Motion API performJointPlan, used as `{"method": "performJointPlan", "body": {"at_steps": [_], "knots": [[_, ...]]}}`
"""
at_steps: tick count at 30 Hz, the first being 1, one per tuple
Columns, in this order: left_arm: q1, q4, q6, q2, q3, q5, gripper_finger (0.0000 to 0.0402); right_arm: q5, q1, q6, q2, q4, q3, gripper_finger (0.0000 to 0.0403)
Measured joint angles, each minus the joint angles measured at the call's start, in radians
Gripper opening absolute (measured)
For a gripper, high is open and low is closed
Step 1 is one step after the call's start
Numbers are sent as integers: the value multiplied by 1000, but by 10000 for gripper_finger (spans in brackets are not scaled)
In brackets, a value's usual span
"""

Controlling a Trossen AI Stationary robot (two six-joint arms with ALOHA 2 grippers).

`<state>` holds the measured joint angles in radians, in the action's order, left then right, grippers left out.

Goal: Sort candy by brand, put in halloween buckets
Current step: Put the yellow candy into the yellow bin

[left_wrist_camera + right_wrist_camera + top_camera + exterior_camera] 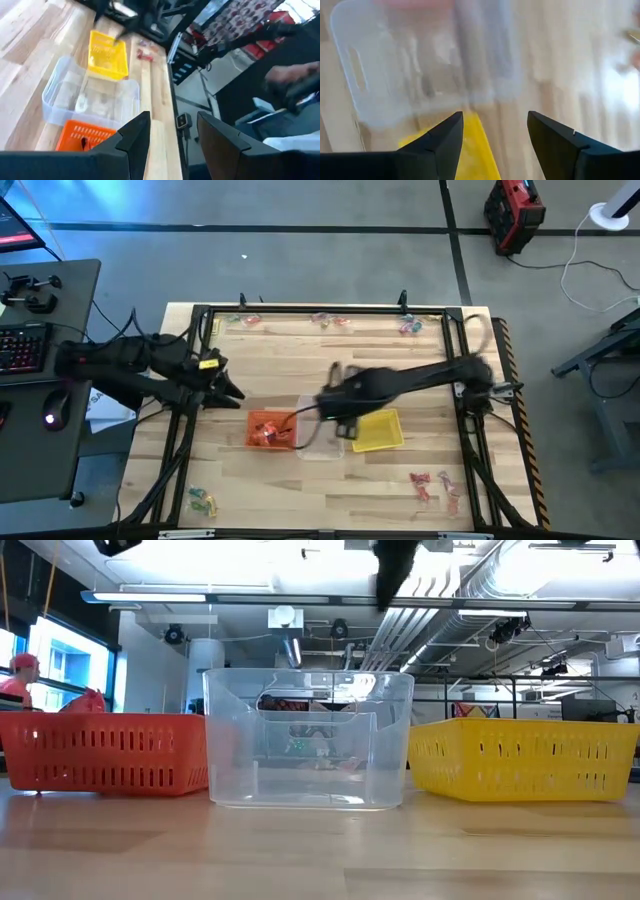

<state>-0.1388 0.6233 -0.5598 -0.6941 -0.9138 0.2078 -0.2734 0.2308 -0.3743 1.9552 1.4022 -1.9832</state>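
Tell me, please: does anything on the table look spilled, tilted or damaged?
Nothing stands out. The orange bucket, clear bucket and yellow bucket stand upright in a row; loose candy lies in small groups near the table edges.

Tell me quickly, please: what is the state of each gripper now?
Left gripper: open, holding nothing, beside the orange bucket.
Right gripper: open, holding nothing, above the clear bucket.

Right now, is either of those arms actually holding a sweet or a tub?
No. The right end effector is open and empty above the clear tub; the left end effector is open and empty too.
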Motion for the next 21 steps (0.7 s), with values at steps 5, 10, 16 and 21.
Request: {"method": "performJointPlan", "body": {"at_steps": [5,10,16,21], "knots": [[-140,7,-71,-95,59,-56,154,-83,50,-316,-313,15,246,215],[-342,8,-148,-331,112,107,154,-94,106,-554,-573,-103,530,215],[-637,-12,-194,-644,-2,255,154,-90,186,-585,-737,-259,780,215],[-814,-12,-76,-839,-113,161,154,-87,230,-538,-774,-334,899,215]]}}
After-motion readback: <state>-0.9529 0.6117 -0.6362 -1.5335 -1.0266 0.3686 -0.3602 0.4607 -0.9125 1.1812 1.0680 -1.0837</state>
